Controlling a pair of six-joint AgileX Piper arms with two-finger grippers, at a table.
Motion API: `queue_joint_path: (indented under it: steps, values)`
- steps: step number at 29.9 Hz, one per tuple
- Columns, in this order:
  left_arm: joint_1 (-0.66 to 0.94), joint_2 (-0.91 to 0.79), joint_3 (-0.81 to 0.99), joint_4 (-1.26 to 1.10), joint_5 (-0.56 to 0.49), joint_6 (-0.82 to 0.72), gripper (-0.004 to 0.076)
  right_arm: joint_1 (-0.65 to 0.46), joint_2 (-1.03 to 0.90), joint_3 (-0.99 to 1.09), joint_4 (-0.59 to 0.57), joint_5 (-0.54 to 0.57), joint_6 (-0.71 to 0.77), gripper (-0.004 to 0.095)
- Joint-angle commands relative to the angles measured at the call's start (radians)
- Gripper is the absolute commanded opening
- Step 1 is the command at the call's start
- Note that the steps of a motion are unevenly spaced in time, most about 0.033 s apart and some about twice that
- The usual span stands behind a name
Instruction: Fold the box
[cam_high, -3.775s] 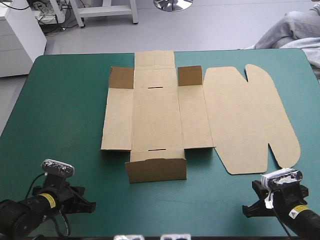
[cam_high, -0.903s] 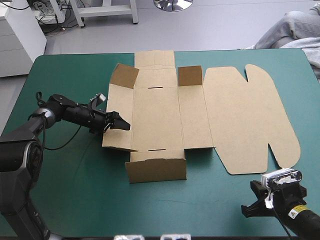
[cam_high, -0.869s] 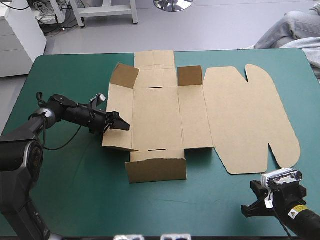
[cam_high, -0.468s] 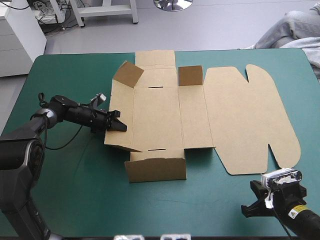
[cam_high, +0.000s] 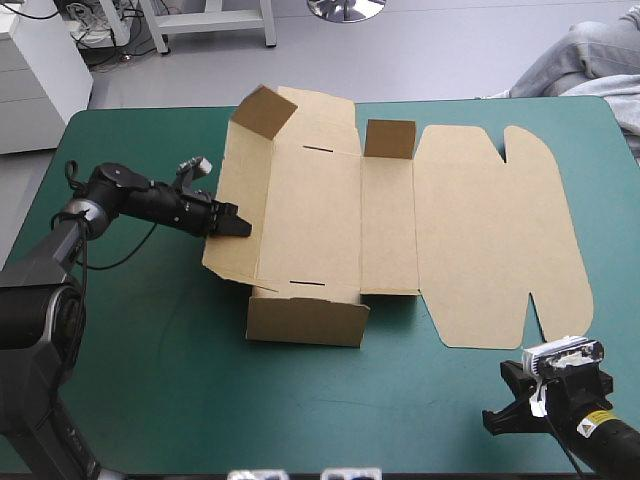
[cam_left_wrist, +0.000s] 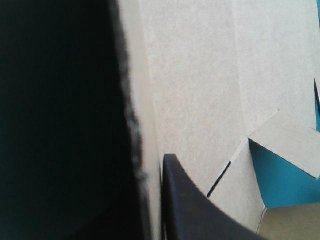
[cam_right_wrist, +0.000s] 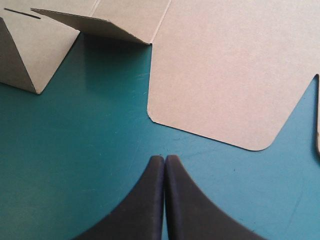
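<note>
We see the left end effector clamping the matte brown box; the right wrist view shows the right end effector closed, empty.

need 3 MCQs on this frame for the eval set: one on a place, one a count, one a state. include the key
1. Where is the left gripper?
A) at the left side panel of the box
B) over the box's middle, touching nothing
C) parked near the robot, away from the box

2. How many narrow slots show in the box's middle panel in the high view?
A) one
B) two
C) four

3. What state is the right gripper in?
A) jaws shut, holding nothing
B) jaws wide open
C) jaws shut on the box

Key:
1 A: it sits at that panel's outer edge, and the panel is tilted up.
2 B: there is one slot by the far fold and one by the near fold.
3 A: the jaws meet in one arch over the bare teal-green cover, short of the board.
</note>
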Motion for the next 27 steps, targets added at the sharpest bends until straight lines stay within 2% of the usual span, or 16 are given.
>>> queue_joint_path:
  steps: [1,5,14,23,27]
  values:
    - [-0.029,-0.102,-0.154,0.017,0.066,0.015,-0.001,0.003,0.005,-0.027,0.019,-0.054,-0.008,-0.0013]
    - [-0.107,-0.108,-0.354,0.24,0.142,-0.077,-0.001,0.003,0.005,-0.027,0.015,-0.054,-0.008,-0.0014]
    - [-0.352,-0.108,-0.659,0.679,0.118,-0.117,-0.001,0.003,0.005,-0.027,0.015,-0.054,-0.008,-0.0013]
    - [-0.579,-0.097,-0.67,1.109,0.042,-0.117,-0.001,0.003,0.005,-0.027,0.015,-0.076,-0.006,-0.0013]
    - [-0.637,-0.097,-0.67,1.146,0.011,-0.126,-0.001,0.003,0.005,-0.035,0.009,-0.127,0.049,-0.0013]
